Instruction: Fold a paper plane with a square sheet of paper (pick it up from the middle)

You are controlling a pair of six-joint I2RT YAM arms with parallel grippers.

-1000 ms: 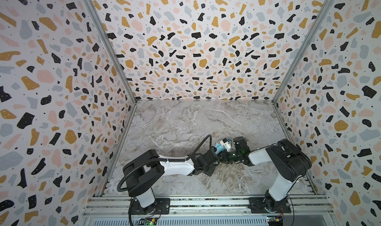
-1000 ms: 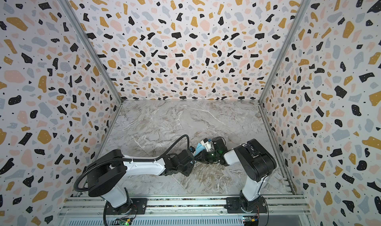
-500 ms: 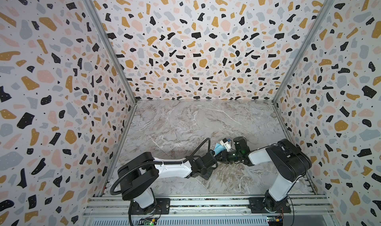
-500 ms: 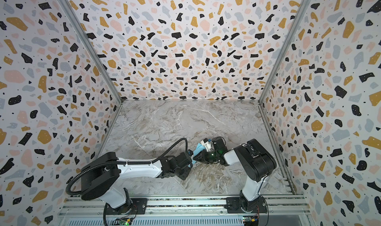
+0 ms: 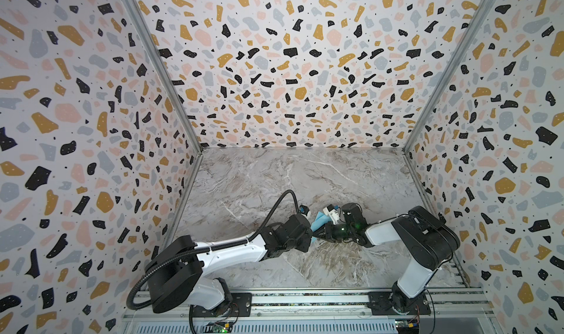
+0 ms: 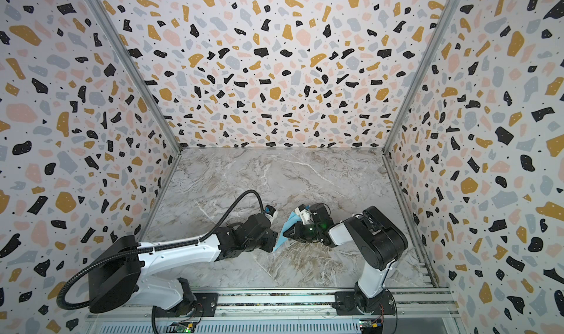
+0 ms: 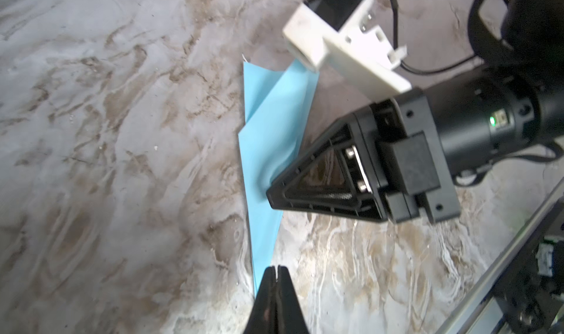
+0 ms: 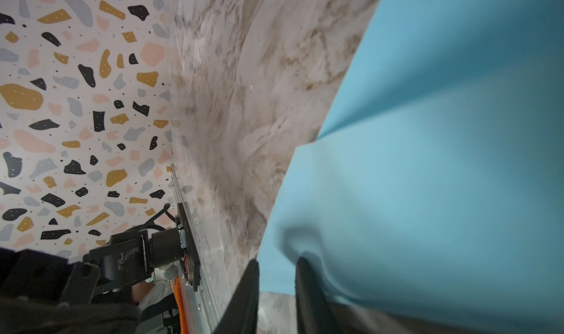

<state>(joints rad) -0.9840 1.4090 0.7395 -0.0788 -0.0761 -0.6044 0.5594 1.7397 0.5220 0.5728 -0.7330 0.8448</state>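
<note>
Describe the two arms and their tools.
The left arm and right arm have white links and black joints. A black ribbed cable runs along the left one. The left tool and right tool are black; a green light glows behind the right.

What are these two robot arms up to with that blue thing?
They are folding a paper plane. The folded blue paper, already long and pointed, sits between the arms on the marble table. The left gripper is closed and raised clear of the paper. The right gripper meets the paper's wider part, where the paper dimples; whether its fingers truly pinch it is unclear.
</note>
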